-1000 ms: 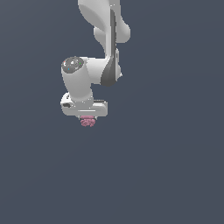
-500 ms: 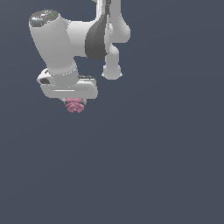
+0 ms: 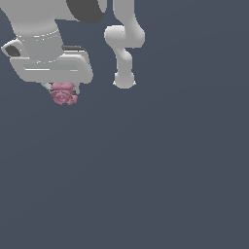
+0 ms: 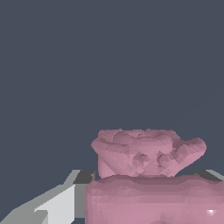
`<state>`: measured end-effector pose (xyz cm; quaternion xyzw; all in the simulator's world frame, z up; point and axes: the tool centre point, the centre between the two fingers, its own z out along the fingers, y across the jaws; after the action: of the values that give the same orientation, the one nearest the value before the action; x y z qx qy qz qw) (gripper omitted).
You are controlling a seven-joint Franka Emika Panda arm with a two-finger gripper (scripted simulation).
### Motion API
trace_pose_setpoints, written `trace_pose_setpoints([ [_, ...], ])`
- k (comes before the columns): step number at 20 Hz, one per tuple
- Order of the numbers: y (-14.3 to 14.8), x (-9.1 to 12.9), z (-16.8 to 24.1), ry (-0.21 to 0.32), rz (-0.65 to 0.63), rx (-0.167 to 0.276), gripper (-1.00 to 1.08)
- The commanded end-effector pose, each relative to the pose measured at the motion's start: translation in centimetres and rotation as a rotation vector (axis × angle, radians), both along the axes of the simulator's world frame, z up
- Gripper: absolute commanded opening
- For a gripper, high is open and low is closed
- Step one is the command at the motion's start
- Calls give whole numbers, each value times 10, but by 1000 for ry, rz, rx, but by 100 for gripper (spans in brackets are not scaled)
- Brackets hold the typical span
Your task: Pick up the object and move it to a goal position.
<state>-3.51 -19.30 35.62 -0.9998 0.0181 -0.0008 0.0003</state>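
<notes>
End effector (image 3: 63, 90) grips object (image 3: 64, 93); plain grey backdrop.

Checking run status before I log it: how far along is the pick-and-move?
Done: the pick. The small dusty-pink lumpy clump sits clamped under the white tool, and the wrist view shows it filling the space between the fingers. In hand: the carry, with the arm at the exterior view's upper left. Left: reaching the goal, though no goal marker is visible, so remaining travel can't be judged.
</notes>
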Motion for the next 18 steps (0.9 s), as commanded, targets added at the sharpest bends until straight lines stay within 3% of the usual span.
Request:
trace_pose_setpoints([
  [1,-8,-1,25,1,0,0,-100],
  [10,-33,1,97,1,1,0,-100],
  [18,-46,3,134,2,1,-1,-100],
])
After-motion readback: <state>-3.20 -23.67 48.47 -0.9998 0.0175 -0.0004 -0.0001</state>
